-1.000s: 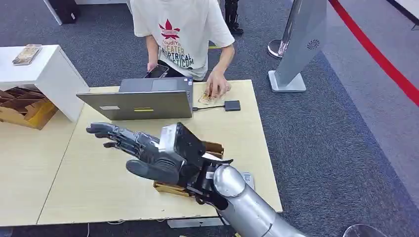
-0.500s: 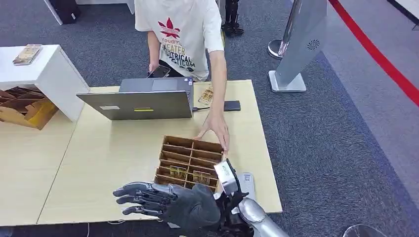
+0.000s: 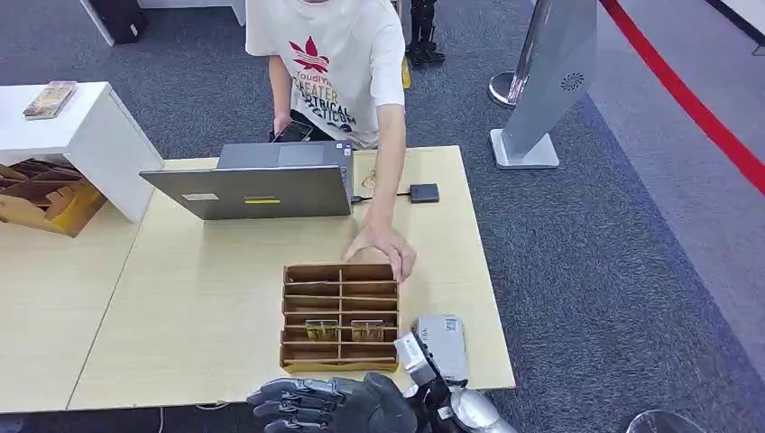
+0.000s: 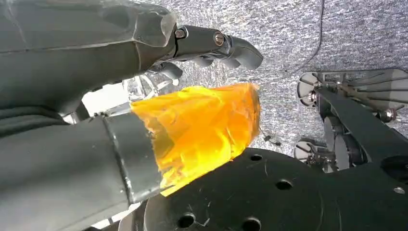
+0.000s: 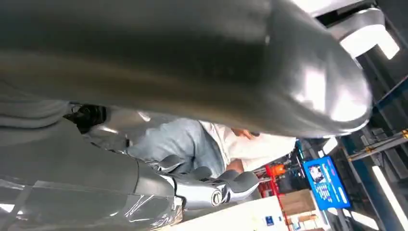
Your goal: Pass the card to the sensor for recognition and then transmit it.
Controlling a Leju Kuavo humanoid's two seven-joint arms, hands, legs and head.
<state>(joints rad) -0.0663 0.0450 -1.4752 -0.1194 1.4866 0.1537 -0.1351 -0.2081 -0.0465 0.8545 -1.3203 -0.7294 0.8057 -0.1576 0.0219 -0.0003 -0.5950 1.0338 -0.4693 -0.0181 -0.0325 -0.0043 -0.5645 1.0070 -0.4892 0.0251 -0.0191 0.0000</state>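
One right hand (image 3: 329, 404), low at the bench (image 3: 180, 316) front edge, fingers spread, empty. Left hand (image 4: 144, 57): open, empty. Person's hand (image 3: 383, 245) touching wooden divided tray (image 3: 340, 317).

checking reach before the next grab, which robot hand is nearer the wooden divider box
Right. The right hand sits just off the near edge of the wooden divider box. The left hand hangs over the carpet, away from the table.

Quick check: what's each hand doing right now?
Left hand: holds nothing, fingers apart, open.
Right hand: empty, fingers spread, open.
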